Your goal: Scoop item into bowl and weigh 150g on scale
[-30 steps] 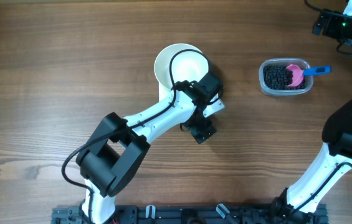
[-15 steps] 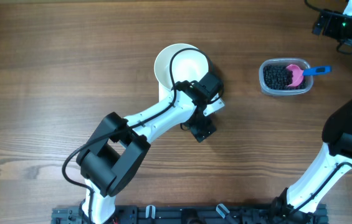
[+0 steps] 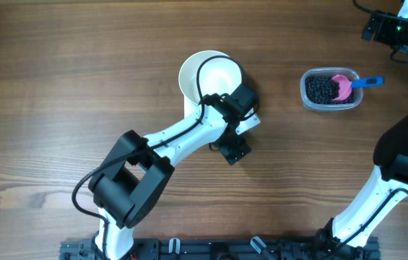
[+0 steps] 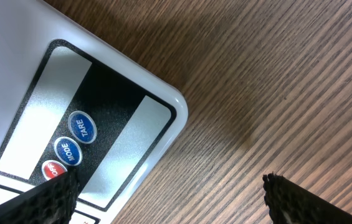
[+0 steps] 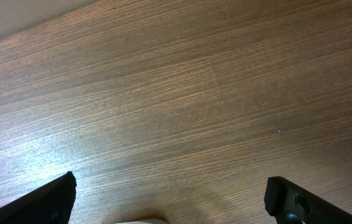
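The white bowl [image 3: 211, 74] stands at the table's middle, with my left arm reaching past its near side. The black beads [image 3: 322, 89] lie in a clear tub [image 3: 331, 105] to the right, a pink scoop with a blue handle [image 3: 349, 83] resting in it. The left wrist view shows a corner of the white scale [image 4: 110, 118] with its TARE, MODE and OFF buttons. My left gripper [image 4: 169, 199] [image 3: 232, 150] is open, one finger over the button panel and the other over bare wood. My right gripper [image 5: 169, 199] [image 3: 378, 27] is open over bare wood at the far right.
The wooden table [image 3: 59, 87] stretches bare to the left of the bowl and between bowl and tub. My right arm [image 3: 398, 155] rises along the right edge. A rail of the arm bases [image 3: 211, 249] runs along the near edge.
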Motion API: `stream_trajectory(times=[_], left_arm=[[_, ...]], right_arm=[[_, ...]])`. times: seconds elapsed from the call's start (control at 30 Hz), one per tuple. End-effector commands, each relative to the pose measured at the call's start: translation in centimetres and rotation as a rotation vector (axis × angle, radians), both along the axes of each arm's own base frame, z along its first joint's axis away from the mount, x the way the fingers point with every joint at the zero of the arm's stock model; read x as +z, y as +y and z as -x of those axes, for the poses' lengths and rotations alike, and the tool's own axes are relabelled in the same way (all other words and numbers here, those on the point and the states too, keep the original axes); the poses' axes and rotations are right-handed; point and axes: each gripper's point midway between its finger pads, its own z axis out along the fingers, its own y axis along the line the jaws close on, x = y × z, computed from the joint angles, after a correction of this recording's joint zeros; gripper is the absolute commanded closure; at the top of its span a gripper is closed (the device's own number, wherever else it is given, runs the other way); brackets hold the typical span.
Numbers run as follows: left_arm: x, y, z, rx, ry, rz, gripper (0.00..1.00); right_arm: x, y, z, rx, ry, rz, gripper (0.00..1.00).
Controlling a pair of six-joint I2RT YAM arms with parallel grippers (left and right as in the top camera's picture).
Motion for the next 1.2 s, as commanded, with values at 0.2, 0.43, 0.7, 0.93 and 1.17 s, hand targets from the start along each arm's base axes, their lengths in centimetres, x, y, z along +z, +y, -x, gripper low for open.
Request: stream_trajectory(times=[0.2,0.43,0.7,0.93,1.17], left_arm=[[-2.1,0.6,0.5,-0.012,0.033,-0.045,0.00],[-2.3,0.8,0.5,-0.012,0.032,-0.055,0.00],[-2.6,0.9,0.4,-0.011,0.025,-0.068,0.00],[-2.6,0.9,0.4,-0.011,0.024,-0.068,0.00],[-3.2,1.4,0.1,-0.005,0.013,-0.097,0.00]], right_arm=[[-0.2,-0.1,-0.5,-0.007,-0.002,0.005,0.00],[-0.2,-0.1,-0.5,-0.007,-0.002,0.005,0.00],[-0.2,-0.1,-0.5,-0.007,-0.002,0.005,0.00],[-0.2,-0.1,-0.5,-0.007,-0.002,0.005,0.00],[-0.2,-0.1,-0.5,-0.007,-0.002,0.005,0.00]])
